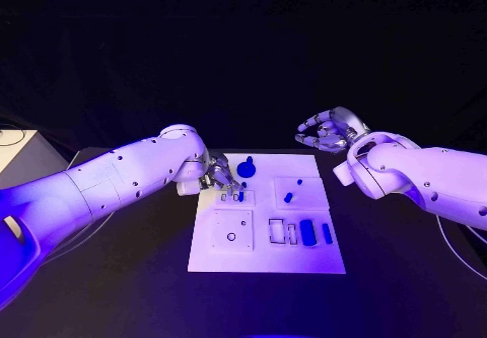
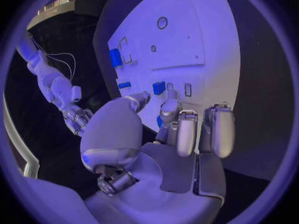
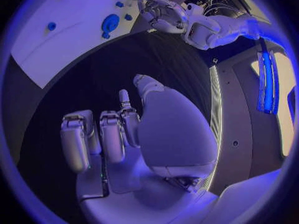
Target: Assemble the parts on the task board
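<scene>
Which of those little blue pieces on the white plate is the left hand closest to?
The small blue piece right under the left hand, at the fingertips. The round blue part sits just beyond, and the blue pieces beside the recessed slots lie well apart.

Beside the work area
A black surface carries everything; a white box stands at its far left edge, a dark cable lying on top.
</scene>
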{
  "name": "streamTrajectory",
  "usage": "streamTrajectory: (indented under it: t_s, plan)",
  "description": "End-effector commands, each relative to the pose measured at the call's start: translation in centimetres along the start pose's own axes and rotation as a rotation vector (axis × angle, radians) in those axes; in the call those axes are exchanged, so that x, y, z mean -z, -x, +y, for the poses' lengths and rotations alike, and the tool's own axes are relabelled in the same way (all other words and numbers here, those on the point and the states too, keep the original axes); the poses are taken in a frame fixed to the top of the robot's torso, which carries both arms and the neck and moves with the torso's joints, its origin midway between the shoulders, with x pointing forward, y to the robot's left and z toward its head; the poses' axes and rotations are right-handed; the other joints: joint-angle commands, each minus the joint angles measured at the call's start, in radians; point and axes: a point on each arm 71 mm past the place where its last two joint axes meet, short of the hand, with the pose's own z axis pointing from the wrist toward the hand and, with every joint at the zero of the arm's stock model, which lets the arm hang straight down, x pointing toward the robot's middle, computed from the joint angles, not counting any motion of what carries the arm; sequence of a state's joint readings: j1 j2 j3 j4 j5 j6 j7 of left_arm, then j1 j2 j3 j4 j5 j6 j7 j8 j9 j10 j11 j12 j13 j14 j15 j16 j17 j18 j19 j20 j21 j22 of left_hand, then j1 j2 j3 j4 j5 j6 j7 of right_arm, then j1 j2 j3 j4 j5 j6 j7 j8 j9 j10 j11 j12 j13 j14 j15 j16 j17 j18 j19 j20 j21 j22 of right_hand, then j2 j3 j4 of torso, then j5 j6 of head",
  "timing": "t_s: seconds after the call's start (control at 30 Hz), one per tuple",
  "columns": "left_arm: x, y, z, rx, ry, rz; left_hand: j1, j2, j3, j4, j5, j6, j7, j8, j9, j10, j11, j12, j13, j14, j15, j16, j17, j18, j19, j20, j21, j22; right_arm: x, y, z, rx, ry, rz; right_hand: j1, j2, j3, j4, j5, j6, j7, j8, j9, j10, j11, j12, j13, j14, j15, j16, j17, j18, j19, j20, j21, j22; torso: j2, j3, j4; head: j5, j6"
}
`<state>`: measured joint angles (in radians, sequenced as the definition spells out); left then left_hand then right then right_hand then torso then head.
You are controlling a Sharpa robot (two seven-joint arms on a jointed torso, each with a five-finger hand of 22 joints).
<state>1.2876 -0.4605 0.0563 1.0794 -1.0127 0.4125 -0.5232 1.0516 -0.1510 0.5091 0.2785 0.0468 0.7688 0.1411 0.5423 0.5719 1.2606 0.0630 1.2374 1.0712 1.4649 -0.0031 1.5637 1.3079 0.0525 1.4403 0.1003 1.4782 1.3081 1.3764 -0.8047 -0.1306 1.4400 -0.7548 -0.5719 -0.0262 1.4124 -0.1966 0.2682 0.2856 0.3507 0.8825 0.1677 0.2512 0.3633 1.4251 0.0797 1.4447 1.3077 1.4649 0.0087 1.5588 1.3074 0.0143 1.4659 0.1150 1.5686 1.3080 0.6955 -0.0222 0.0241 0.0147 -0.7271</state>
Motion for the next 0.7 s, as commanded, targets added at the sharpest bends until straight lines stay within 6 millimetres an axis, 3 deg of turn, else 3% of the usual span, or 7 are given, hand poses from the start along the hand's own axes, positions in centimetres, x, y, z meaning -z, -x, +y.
streamTrajectory:
  t_s: [0.03, 0.7]
  plan:
    - [-0.1, -0.1, -0.3, -0.036, 0.013, 0.014, 0.003, 0.006, 0.001, -0.006, 0.003, 0.007, -0.001, 0.003, 0.002, 0.003, -0.001, 0.002, -0.001, 0.102, 0.003, 0.003, 0.255, -0.007, 0.004, 0.0, 0.006, 0.054, 0.0, -0.1, 0.1, 0.016, 0.006, 0.019, -0.004, -0.007, 0.006, -0.001, 0.004, -0.007, -0.003, 0.001, 0.0, -0.002, 0.001, 0.003, 0.122, 0.096, -0.004, -0.004, 0.226, -0.013, 0.103, -0.008, -0.002, 0.26, 0.002, -0.0009, 0.001, -0.001, -0.003]
    - [-0.5, -0.5, -1.5, -0.045, -0.001, 0.033, 0.019, 0.011, 0.016, -0.018, 0.003, 0.015, -0.006, 0.011, 0.018, -0.003, -0.005, -0.001, -0.008, 0.101, 0.0, 0.001, 0.252, -0.007, 0.005, -0.003, 0.007, 0.057, -0.1, -0.3, 0.4, 0.025, 0.006, 0.029, -0.005, -0.008, 0.007, -0.001, 0.006, -0.009, -0.002, 0.001, 0.0, -0.004, 0.002, 0.002, 0.121, 0.096, -0.003, -0.004, 0.225, -0.013, 0.103, -0.008, -0.001, 0.261, 0.006, -0.0001, -0.001, -0.003, -0.013]
